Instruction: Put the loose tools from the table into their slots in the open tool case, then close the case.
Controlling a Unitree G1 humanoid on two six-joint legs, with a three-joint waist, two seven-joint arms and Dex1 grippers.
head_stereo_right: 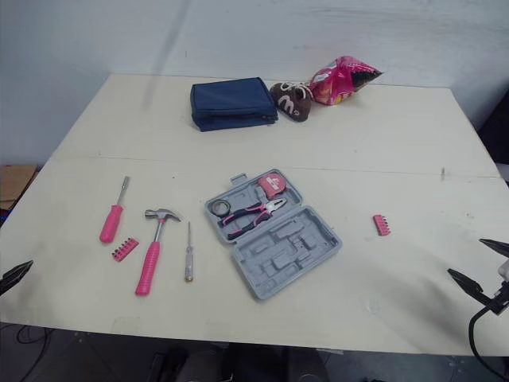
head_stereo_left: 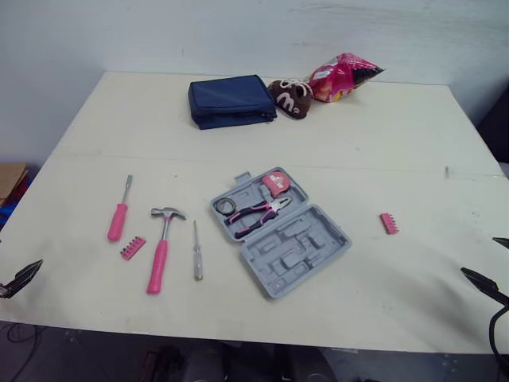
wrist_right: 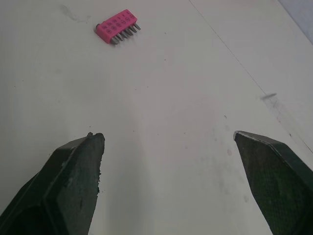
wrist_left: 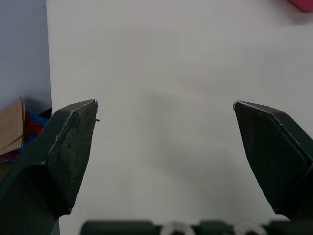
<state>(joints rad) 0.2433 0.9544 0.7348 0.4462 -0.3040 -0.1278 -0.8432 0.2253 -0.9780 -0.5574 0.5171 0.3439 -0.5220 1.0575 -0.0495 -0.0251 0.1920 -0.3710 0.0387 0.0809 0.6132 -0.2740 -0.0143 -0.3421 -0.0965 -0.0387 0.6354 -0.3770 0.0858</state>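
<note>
The grey tool case lies open mid-table, holding pink pliers and a tape measure. To its left lie a pink-handled hammer, a pink screwdriver, a slim tester screwdriver and a pink bit holder. A second pink bit holder lies right of the case, also in the right wrist view. My left gripper is open over bare table at the near left edge. My right gripper is open near the right edge, short of that bit holder.
At the back of the table sit a navy pouch, a brown plush toy and a pink snack bag. A cardboard box stands on the floor beyond the left edge.
</note>
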